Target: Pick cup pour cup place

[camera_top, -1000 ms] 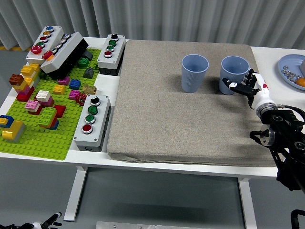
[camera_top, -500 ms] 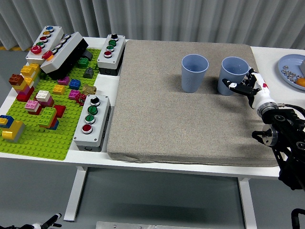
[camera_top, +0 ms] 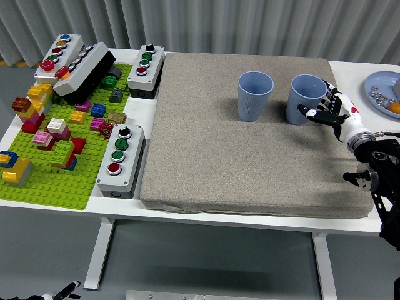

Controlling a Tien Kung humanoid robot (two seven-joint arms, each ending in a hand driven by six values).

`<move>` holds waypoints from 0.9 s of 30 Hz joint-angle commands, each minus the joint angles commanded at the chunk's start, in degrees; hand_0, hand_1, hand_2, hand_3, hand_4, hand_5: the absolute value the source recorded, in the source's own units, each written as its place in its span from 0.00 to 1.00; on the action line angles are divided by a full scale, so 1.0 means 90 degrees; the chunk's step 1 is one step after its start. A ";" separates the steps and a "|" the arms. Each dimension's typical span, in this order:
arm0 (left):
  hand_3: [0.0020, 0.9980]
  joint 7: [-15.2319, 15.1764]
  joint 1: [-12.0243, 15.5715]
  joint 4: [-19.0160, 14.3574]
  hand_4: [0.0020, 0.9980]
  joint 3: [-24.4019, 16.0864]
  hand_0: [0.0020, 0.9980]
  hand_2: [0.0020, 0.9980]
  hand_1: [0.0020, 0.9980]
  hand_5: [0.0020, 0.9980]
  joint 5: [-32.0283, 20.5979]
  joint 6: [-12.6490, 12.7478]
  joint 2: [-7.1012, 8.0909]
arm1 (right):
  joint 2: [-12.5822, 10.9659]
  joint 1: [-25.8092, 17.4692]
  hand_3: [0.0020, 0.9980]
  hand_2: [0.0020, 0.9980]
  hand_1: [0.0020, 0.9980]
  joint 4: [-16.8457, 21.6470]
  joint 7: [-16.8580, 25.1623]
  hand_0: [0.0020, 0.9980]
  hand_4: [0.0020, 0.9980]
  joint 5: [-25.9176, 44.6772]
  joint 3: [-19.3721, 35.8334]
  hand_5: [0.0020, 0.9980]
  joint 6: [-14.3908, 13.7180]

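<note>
Right hand (camera_top: pixel 329 109) had just let go of the right-most of 2 blue cups (camera_top: pixel 306 99), tilted a bit on the grey mat (camera_top: pixel 237 156), w/ 2nd cup (camera_top: pixel 255 95) upright just left, 4 button boxes (camera_top: pixel 122 160) beside.

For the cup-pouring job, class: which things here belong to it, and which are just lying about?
Belonging to the job:
right cup, just released by the right hand
left cup
grey mat

Lying about:
green brick baseplate
button boxes
blue plate
</note>
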 joint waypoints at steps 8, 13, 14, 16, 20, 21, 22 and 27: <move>0.80 0.0009 0.0049 0.0000 0.61 -0.0124 0.85 0.91 0.84 1.00 0.0065 0.0007 -0.0006 | -0.0543 -0.0683 1.00 1.00 0.97 0.0950 -0.0156 1.00 0.82 0.0139 -0.0136 0.15 0.0125; 0.80 0.0017 0.0084 0.0000 0.61 -0.0187 0.85 0.91 0.84 1.00 0.0115 0.0003 -0.0006 | -0.0771 -0.1042 1.00 1.00 0.97 0.1530 -0.0183 1.00 0.81 0.0114 -0.0098 0.15 0.0091; 0.80 0.0018 0.0083 0.0000 0.61 -0.0192 0.85 0.91 0.84 1.00 0.0125 -0.0001 -0.0005 | -0.0813 -0.1091 1.00 1.00 0.97 0.1647 -0.0186 1.00 0.81 0.0105 -0.0099 0.15 0.0086; 0.80 0.0020 0.0082 0.0000 0.61 -0.0204 0.85 0.90 0.84 1.00 0.0142 -0.0004 -0.0001 | -0.0853 -0.1134 1.00 1.00 0.97 0.1793 -0.0188 1.00 0.81 0.0118 -0.0077 0.16 0.0091; 0.80 0.0023 0.0079 0.0000 0.61 -0.0202 0.85 0.90 0.84 1.00 0.0153 -0.0008 0.0001 | -0.0843 -0.1114 1.00 1.00 0.97 0.1892 -0.0179 1.00 0.81 0.0128 -0.0017 0.16 0.0054; 0.80 0.0023 0.0079 0.0000 0.61 -0.0201 0.85 0.90 0.84 1.00 0.0152 -0.0008 0.0001 | -0.0842 -0.1112 1.00 1.00 0.97 0.1896 -0.0179 1.00 0.81 0.0130 -0.0014 0.16 0.0052; 0.80 0.0016 0.0072 0.0000 0.62 -0.0193 0.85 0.90 0.84 1.00 0.0137 -0.0006 0.0001 | -0.0831 -0.1048 1.00 1.00 0.96 0.1902 -0.0176 1.00 0.82 0.0130 0.0041 0.16 -0.0019; 0.80 -0.0009 0.0082 0.0000 0.62 -0.0188 0.85 0.90 0.84 1.00 0.0091 0.0018 0.0021 | -0.1035 -0.0678 1.00 1.00 0.96 0.2011 -0.0179 1.00 0.82 0.0172 0.0264 0.16 -0.0118</move>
